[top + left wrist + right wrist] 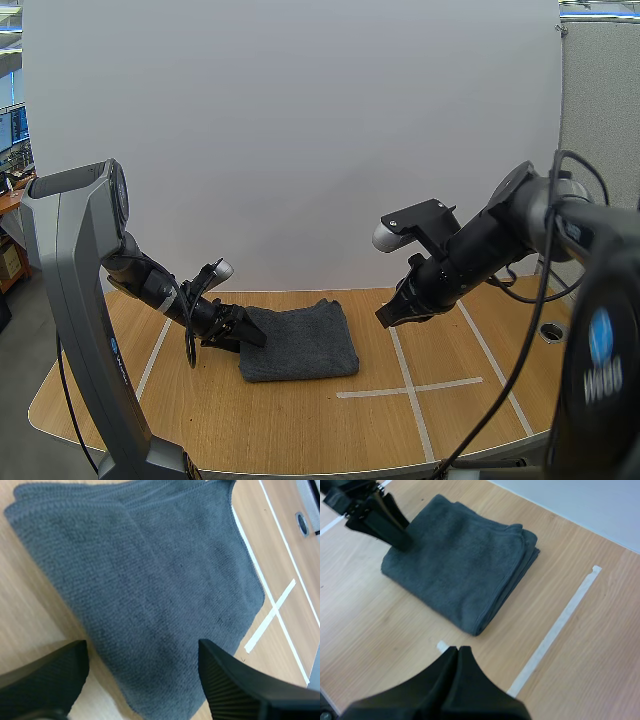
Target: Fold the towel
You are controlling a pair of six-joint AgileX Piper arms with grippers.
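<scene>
A dark grey towel [300, 342] lies folded in a thick rectangle on the wooden table, left of the tape cross. My left gripper [250, 335] is low at the towel's left edge, open, its fingers [50, 677] standing apart over the towel [150, 580] with nothing pinched between them. From the right wrist view the left gripper [395, 530] reaches the towel's [465, 565] left edge. My right gripper [386, 318] hangs above the table to the right of the towel, and its fingers [457, 655] lie together as one dark wedge, shut on nothing.
White tape lines [410, 388] form a cross on the table to the right of the towel, and another strip [152, 358] runs at the left. A round cable hole [549, 331] sits near the right edge. The table's front edge [300, 462] curves close.
</scene>
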